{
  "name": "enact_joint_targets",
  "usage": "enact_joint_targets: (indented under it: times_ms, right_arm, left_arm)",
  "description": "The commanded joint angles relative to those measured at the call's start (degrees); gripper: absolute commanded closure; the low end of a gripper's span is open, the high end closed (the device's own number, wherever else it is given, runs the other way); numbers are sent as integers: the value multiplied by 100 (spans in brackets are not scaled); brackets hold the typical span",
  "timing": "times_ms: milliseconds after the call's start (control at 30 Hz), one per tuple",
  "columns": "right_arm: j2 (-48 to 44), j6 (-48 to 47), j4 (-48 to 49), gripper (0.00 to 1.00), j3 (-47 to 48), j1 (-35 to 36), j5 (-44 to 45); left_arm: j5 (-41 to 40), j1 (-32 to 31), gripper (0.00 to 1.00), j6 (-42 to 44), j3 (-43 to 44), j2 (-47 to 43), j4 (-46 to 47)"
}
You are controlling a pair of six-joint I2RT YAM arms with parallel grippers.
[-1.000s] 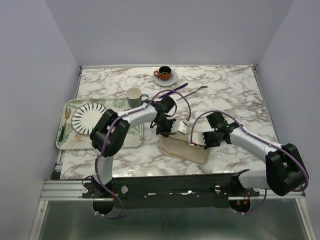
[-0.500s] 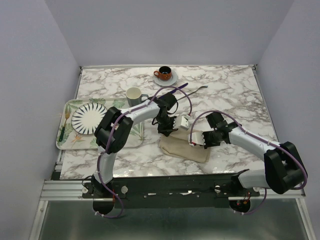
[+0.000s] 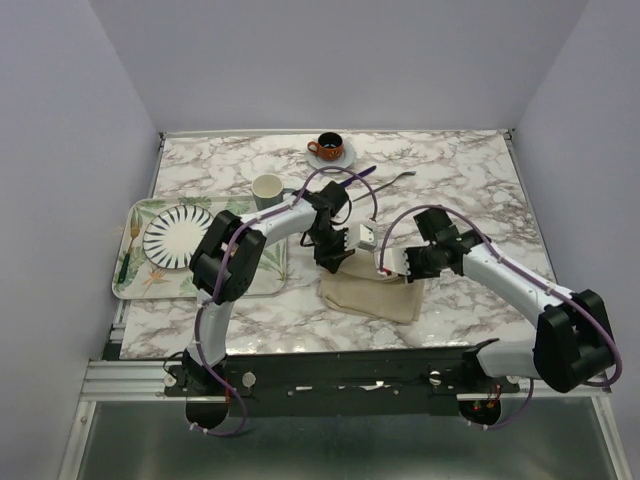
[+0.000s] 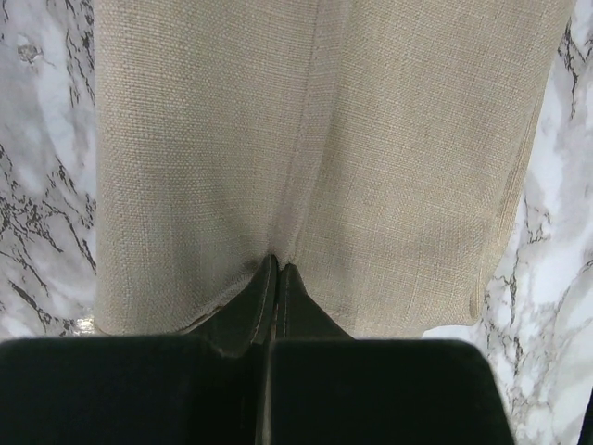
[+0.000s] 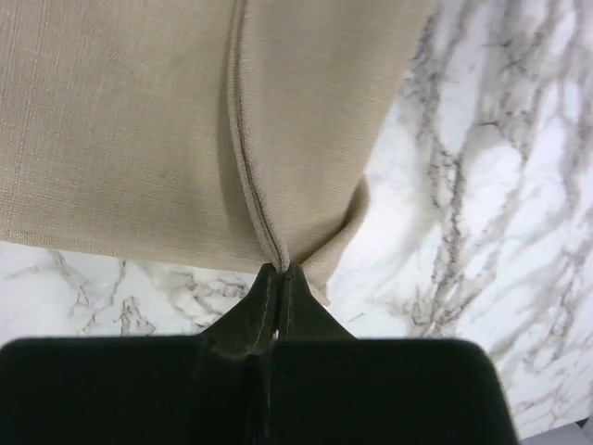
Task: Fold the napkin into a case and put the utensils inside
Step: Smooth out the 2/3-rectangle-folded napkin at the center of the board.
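Two tight pinches on the napkin (image 3: 368, 293) lying by the middle of the front edge of the counter (image 3: 470, 180), left gripper (image 3: 335, 258) and right gripper (image 3: 387, 272) each with jaws pressed together on a fold along its far side.

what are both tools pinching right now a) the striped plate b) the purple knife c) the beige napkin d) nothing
c: in the wrist views the left tool and the right tool each have their tips shut on a fold of the napkin.
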Motion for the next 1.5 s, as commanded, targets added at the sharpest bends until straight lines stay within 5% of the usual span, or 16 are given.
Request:
enact_joint_targets:
  times_ms: [0, 267, 633, 800, 867, 1133, 1467]
  right_arm:
    - [-185, 239, -689, 99, 151, 25, -390]
    - [306, 239, -22, 99, -543, 157, -66]
    - [1194, 177, 778, 99, -369, 166, 665]
    - [1230, -68, 919, 99, -324, 166, 814]
    - [1186, -235, 1042, 99, -412, 157, 867]
    - [1107, -534, 1236, 99, -535, 157, 929]
    - [949, -386, 1183, 99, -737, 157, 1017]
  left_arm:
    - [-63, 43, 100, -374, 18, 318, -314]
    - [-116, 78, 100, -673, 106, 424, -332]
    - [523, 587, 100, -1262, 220, 266, -376]
    - [1632, 1113, 66, -1613, 115, -454, -271]
    - [2000, 1255, 61, -1867, 88, -709, -44]
    - [2301, 1238, 58, -5123, -52, -684, 2206]
    - [2389, 650, 64, -7053, -26, 308, 3912]
